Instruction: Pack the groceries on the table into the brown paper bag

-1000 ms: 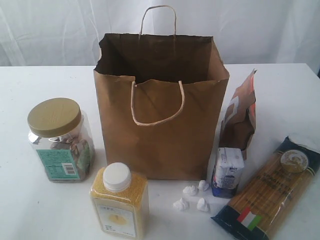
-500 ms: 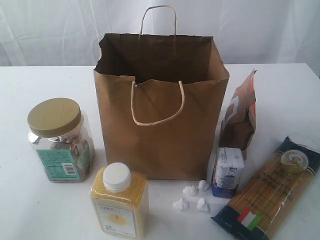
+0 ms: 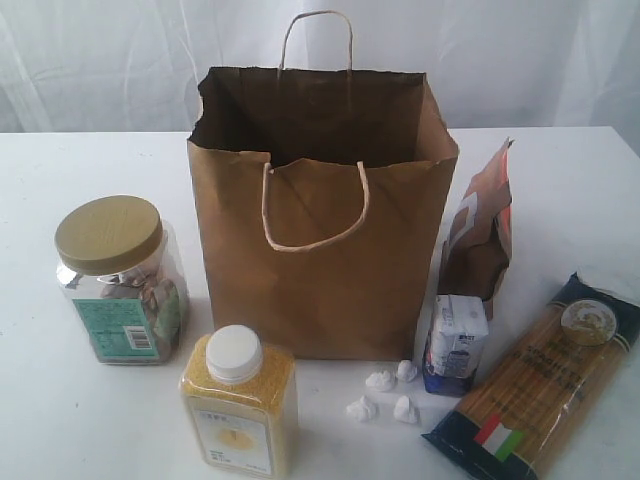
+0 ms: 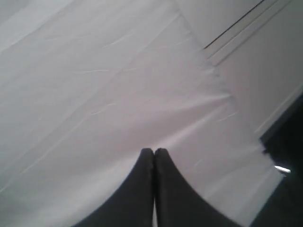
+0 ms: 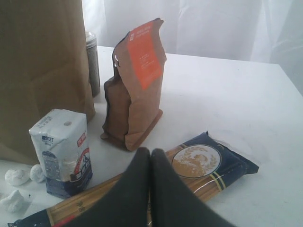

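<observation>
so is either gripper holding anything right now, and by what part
Nothing is held. The left gripper and the right gripper each have their jaws shut together with nothing between them.

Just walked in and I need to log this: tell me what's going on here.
Nothing is being handled. The left pincer and the right pincer are both shut and empty. The brown paper bag stands open on the table, with the jar, bottle, pouch, carton and spaghetti packet around it, and the can by the bag's side behind the pouch. A few white lumps lie in front of the bag. Packing has not started.
</observation>
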`<action>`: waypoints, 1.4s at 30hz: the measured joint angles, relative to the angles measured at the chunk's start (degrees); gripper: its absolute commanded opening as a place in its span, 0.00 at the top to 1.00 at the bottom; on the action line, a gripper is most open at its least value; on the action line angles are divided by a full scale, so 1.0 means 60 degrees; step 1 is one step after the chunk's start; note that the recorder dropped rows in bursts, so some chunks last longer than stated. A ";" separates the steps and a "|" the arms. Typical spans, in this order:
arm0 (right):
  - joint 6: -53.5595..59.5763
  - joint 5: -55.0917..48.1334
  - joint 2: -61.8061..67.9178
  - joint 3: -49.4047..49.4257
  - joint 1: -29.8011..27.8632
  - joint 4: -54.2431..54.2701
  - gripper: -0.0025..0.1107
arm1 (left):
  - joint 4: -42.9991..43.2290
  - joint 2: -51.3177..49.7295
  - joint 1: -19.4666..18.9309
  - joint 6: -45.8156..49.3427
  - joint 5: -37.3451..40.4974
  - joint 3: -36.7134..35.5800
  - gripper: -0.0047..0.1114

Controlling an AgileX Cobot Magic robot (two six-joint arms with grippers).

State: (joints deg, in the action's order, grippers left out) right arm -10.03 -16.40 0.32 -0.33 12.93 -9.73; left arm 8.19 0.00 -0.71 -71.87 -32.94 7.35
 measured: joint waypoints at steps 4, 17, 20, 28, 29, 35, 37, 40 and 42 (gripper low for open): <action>0.0000 -0.0018 0.0000 0.0000 0.0000 0.0000 0.98 | 0.1987 0.0005 0.0000 -0.1167 0.0396 0.1655 0.96; 0.0000 -0.0018 0.0000 0.0000 0.0000 0.0000 0.98 | 1.4014 -0.4093 0.0000 -0.7943 0.0890 0.6915 0.96; 0.0000 -0.0018 0.0000 0.0000 0.0000 0.0000 0.98 | 1.4634 -0.5648 0.0000 -0.8101 0.0244 0.7310 0.96; 0.0000 -0.0018 0.0000 0.0000 0.0000 0.0000 0.98 | 1.5142 -0.8525 0.0000 -0.7384 0.0431 0.7653 0.96; 0.0000 -0.0018 0.0000 0.0000 0.0000 0.0000 0.98 | 1.5142 -0.8713 0.0000 -0.7316 0.0480 0.7653 0.96; 0.0000 -0.0018 0.0000 0.0000 0.0000 0.0000 0.98 | 1.5142 -0.9583 0.0000 -0.6920 0.0544 0.7653 0.96; 0.0000 -0.0018 0.0000 0.0000 0.0000 0.0000 0.98 | 1.5142 -0.9739 0.0000 -0.6888 0.0633 0.7653 0.96; 0.0000 -0.0018 0.0000 0.0000 0.0000 0.0000 0.98 | 1.5142 -0.9882 0.0000 -0.6888 0.0589 0.7653 0.96; 0.0000 -0.0018 0.0000 0.0000 0.0000 0.0000 0.98 | 1.5142 -0.9917 0.0000 -0.6888 0.0310 0.7653 0.96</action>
State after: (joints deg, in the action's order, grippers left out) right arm -10.03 -16.51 0.32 -0.33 12.93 -9.73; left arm 99.05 -59.50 -0.71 -113.20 -31.08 53.27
